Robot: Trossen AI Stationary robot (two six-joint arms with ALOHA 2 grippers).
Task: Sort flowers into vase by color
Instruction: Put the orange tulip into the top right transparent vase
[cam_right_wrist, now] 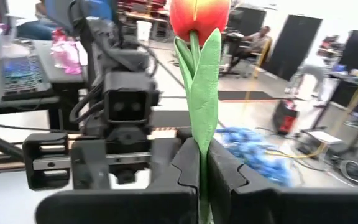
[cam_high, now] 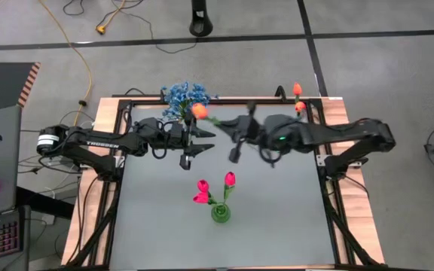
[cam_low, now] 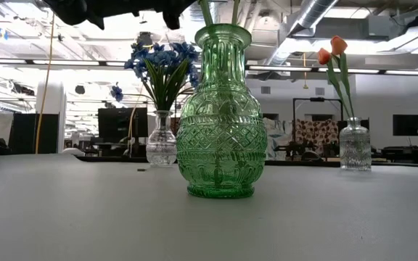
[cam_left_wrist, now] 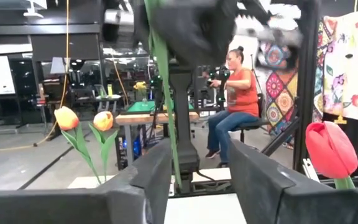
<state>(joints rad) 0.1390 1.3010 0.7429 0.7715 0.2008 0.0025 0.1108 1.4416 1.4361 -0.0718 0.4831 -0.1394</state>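
Observation:
An orange tulip [cam_high: 199, 111] on a green stem [cam_left_wrist: 165, 93] hangs in the air over the table's far half, with my right gripper [cam_high: 223, 124] shut on it. My left gripper [cam_high: 196, 145] faces it from the left and is open. The stem runs down between the left gripper's fingers [cam_left_wrist: 146, 180], close by one of them; whether it touches I cannot tell. Three pink-red tulips [cam_high: 202, 188] stand in the green vase [cam_low: 216, 116] near the table's middle. My right gripper pinches the tulip's stem and leaf [cam_right_wrist: 202, 149] between its two fingers [cam_right_wrist: 188, 174], a little below the blossom [cam_right_wrist: 199, 18]. The fingers come level from the table's right and lie across the stem. The tulip is lifted clear, roughly upright, its blossom leaning toward the left.
A clear vase with blue flowers [cam_low: 162, 61] stands at the far edge, left of centre. Another clear vase [cam_low: 354, 145] with orange tulips [cam_high: 298, 98] stands at the far right. Black frame rails [cam_high: 330, 196] border the table. A person sits in the room beyond.

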